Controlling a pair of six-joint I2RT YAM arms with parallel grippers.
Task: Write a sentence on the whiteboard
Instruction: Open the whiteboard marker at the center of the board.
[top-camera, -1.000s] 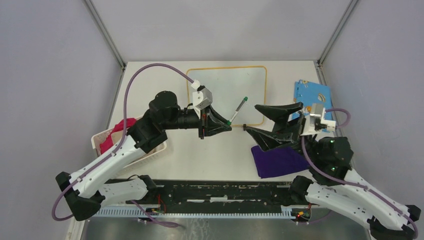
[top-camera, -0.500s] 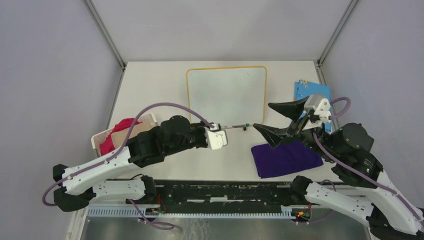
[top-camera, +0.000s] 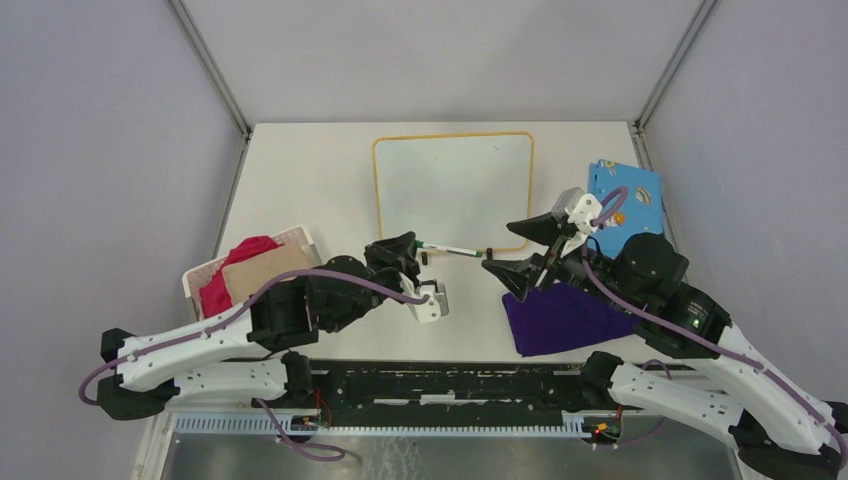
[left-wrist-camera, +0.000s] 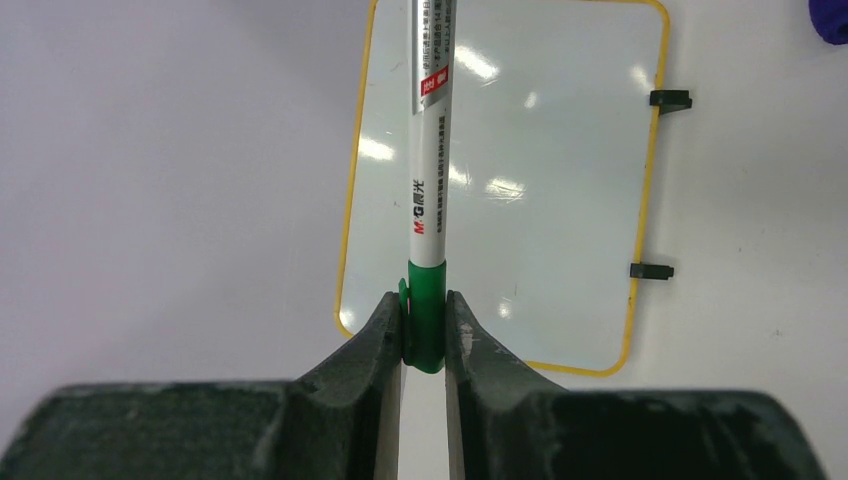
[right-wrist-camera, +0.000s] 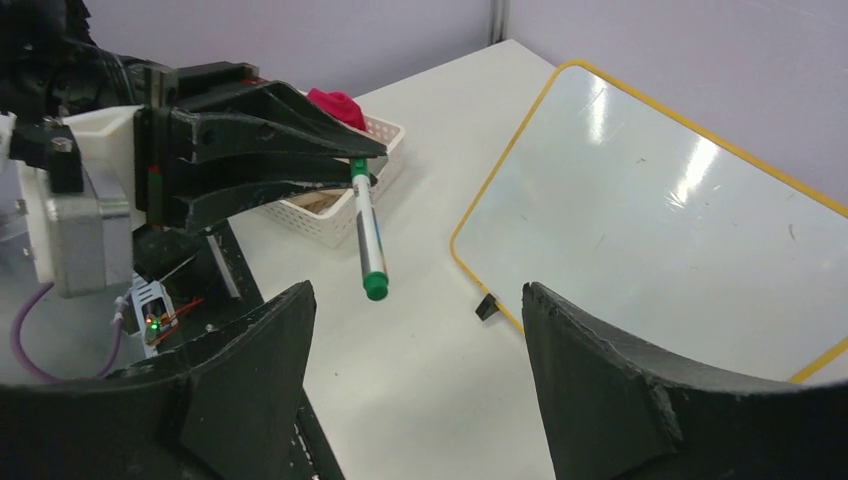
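Clamping the green end of a marker (left-wrist-camera: 430, 150), the left gripper (left-wrist-camera: 423, 320) is nearly closed, its dark fingers pinching the round barrel from both sides. The marker sticks out level above the worktop (top-camera: 300, 180). Its far green tip is aimed at the right gripper (top-camera: 500, 243), which gapes fully wide and holds nothing; tip and jaws are near but apart. Just beyond both, the whiteboard (top-camera: 450, 185) lies flat at the middle of the far edge. It is a glossy white rectangle with rounded corners and a thin yellow rim, its face plain but for glare. Two small black clips (left-wrist-camera: 651, 270) sit on its near rim. Bare worktop lies open between board and left edge. A soft purple cloth (top-camera: 560, 315) lies under the right arm, a blue patterned board (top-camera: 635, 195) by the right edge, and a white plastic basket (top-camera: 300, 236) with a red cloth (top-camera: 235, 265) at the left edge.
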